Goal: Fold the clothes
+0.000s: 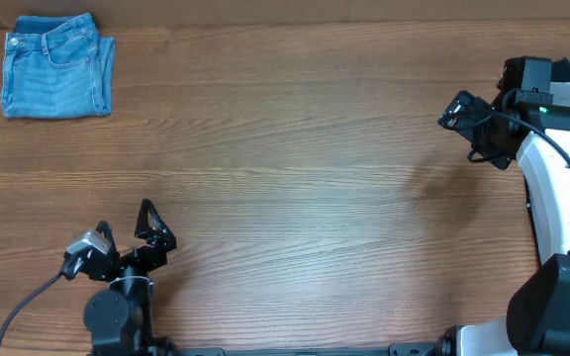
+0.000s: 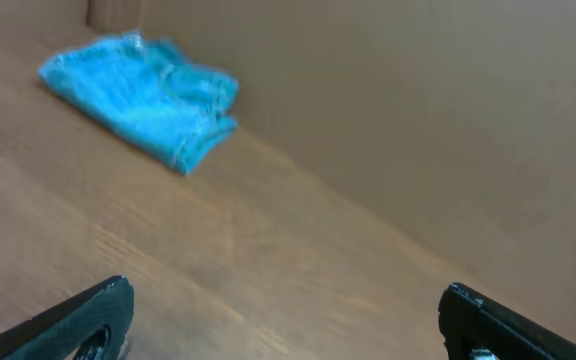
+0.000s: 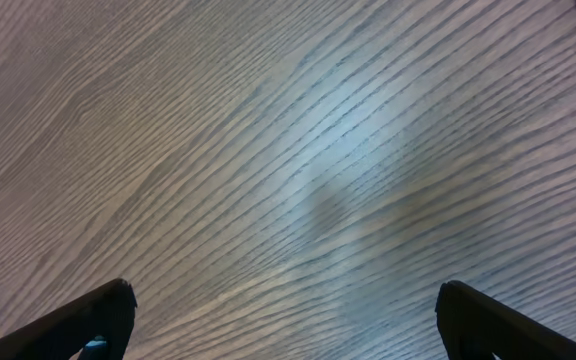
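The clothes point(image 1: 57, 66), a pair of light blue denim jeans, lie folded into a compact square at the table's far left corner; in the left wrist view the clothes point(image 2: 143, 98) show blurred at the upper left. My left gripper point(image 1: 127, 229) stands open near the front left edge, well away from them, with nothing between its fingers point(image 2: 83, 320). My right gripper point(image 1: 461, 111) hangs open at the right side above bare wood, its fingers point(image 3: 488, 320) empty.
The wooden table point(image 1: 305, 188) spreads between the two arms. The white right arm body point(image 1: 562, 198) stands along the right edge. A cable point(image 1: 28, 297) trails from the left arm at the front left.
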